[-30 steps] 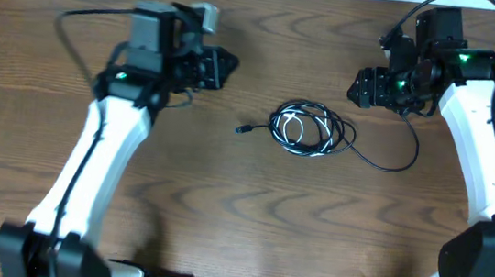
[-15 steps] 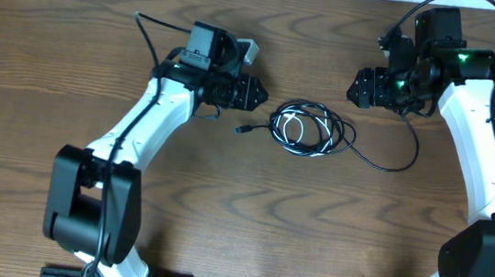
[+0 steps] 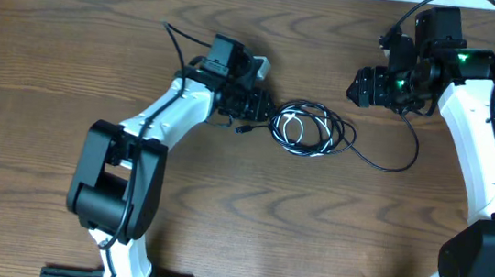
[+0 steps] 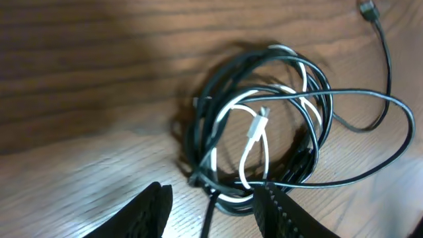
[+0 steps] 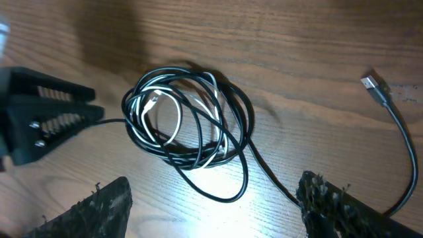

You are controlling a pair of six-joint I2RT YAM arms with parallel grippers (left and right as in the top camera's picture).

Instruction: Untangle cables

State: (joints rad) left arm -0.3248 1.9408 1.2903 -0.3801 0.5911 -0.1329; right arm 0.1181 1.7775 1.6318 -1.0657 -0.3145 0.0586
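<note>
Both cables (image 3: 308, 128) lie in one tangled coil, unseparated. Left gripper (image 4: 213, 192) and right gripper (image 5: 215, 198) near it: jaws apart, empty.

The wooden table (image 4: 79, 66) carries a loose coil of black cable (image 4: 196, 132) with the white cable (image 4: 246, 153) threaded through it. The white cable's silvery plug (image 4: 260, 121) lies near the coil's middle. One black strand sweeps out wide to the right, up to a dark plug (image 4: 365, 8). The left gripper (image 4: 211, 190) stands at the coil's left side, jaws apart, with a black strand running between them.
</note>
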